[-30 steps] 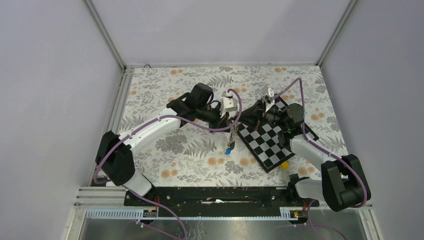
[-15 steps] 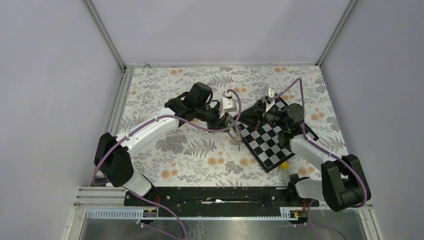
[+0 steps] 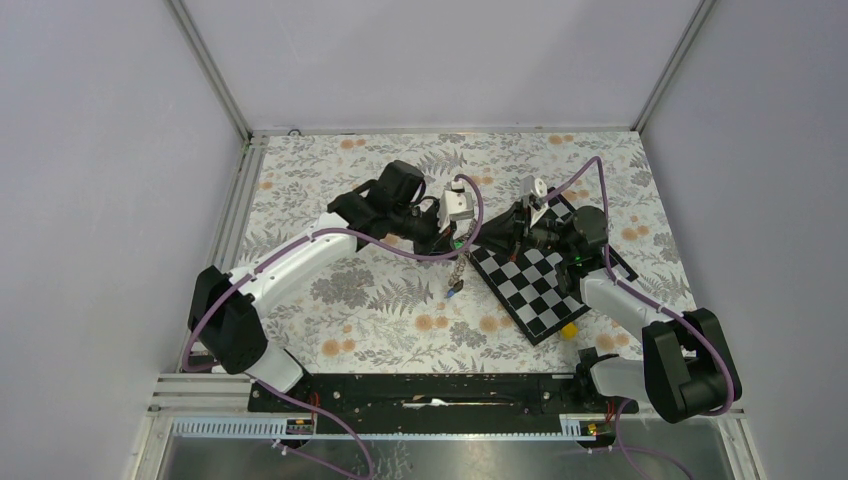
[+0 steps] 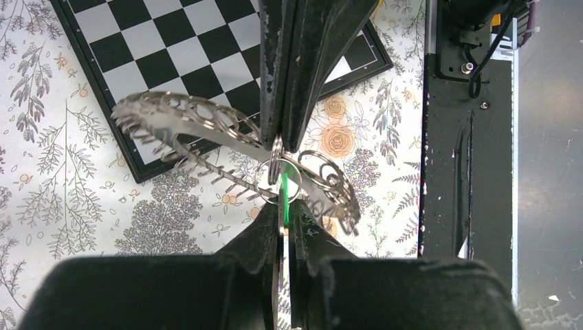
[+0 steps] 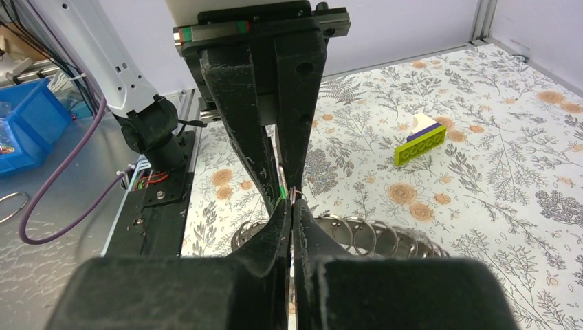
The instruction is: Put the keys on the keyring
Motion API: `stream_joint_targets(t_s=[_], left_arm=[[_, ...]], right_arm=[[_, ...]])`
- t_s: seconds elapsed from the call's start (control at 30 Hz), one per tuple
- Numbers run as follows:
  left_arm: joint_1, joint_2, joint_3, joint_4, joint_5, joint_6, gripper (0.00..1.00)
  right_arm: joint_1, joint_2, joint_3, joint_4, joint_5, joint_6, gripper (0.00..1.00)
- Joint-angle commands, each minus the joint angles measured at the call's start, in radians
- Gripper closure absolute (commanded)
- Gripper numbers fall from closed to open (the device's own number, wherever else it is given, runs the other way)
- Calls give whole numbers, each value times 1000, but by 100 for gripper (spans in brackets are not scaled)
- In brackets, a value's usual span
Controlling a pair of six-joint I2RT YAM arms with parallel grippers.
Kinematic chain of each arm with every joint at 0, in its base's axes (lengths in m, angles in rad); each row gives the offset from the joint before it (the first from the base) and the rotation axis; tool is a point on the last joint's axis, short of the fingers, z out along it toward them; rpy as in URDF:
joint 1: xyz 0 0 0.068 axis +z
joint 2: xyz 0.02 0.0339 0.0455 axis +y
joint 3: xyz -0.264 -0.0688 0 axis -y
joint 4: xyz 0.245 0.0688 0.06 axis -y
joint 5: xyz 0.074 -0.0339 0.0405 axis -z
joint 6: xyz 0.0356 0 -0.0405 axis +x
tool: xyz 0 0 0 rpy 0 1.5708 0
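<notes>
left hand (image 4: 284,228) pinching green key (image 4: 283,196), right hand (image 4: 278,141) gripping keyring (image 4: 184,121), checkerboard (image 4: 172,41) beneath

The worktop (image 3: 330,180) is covered with a pale cloth printed with grey ferns and orange flowers. On its right half lies flat a black-and-white checkerboard (image 3: 535,290), turned so that one corner points to the near edge. A small yellow block (image 3: 568,330) lies on the cloth just beside the board's near right side. In the right wrist view, a yellow-green stick (image 5: 421,144) with a purple and white piece on it lies alone on the cloth.
</notes>
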Motion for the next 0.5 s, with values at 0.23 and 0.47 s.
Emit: stream_joint_targets(t_s=[0.23, 0.47], left_arm=[[6, -33, 59, 13, -22, -7, 100], [16, -49, 39, 13, -26, -4, 100]], right_arm=[[-5, 5, 27, 30, -32, -33, 100], [-5, -2, 28, 11, -25, -49, 100]])
